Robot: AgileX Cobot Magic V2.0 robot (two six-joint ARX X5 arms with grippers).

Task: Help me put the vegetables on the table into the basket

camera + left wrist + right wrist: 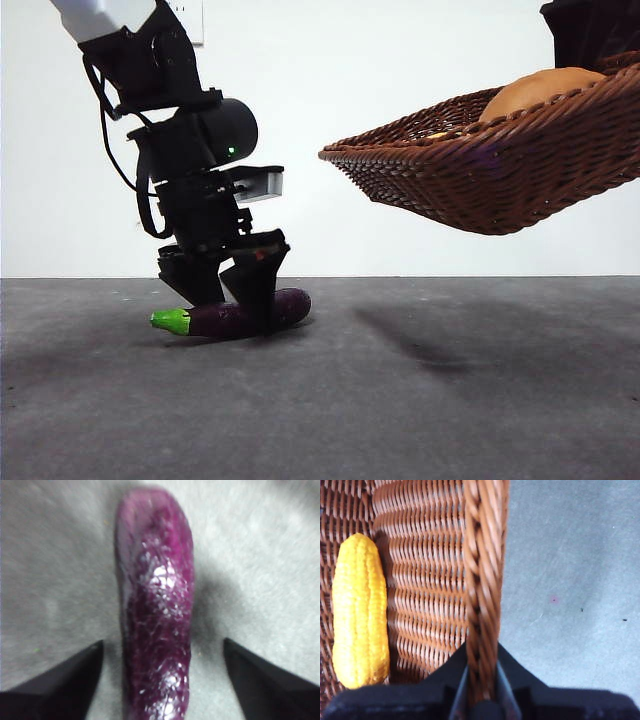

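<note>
Eggplant [240,315]: dark purple, green stem, lay flat on the grey worktop [400,400], well in from its near edge, stem end pointing away from the basket.

Left pincer [232,300]: lowered over the eggplant, jaws spread wide with one on each side of the fruit; in the left wrist view the eggplant [155,625] ran between the two jaw tips with bare worktop showing on both sides, neither jaw touching it.

Basket [490,165]: brown wicker, held in the air above the worktop, tilted, its shadow on the surface below.

Right pincer [482,695]: closed on the braided rim of the basket [482,580], one jaw inside, one outside.

Corn cob [360,612]: yellow, lay inside the basket against the woven side.

Potato [545,90]: round, brown, showed above the basket rim.
</note>
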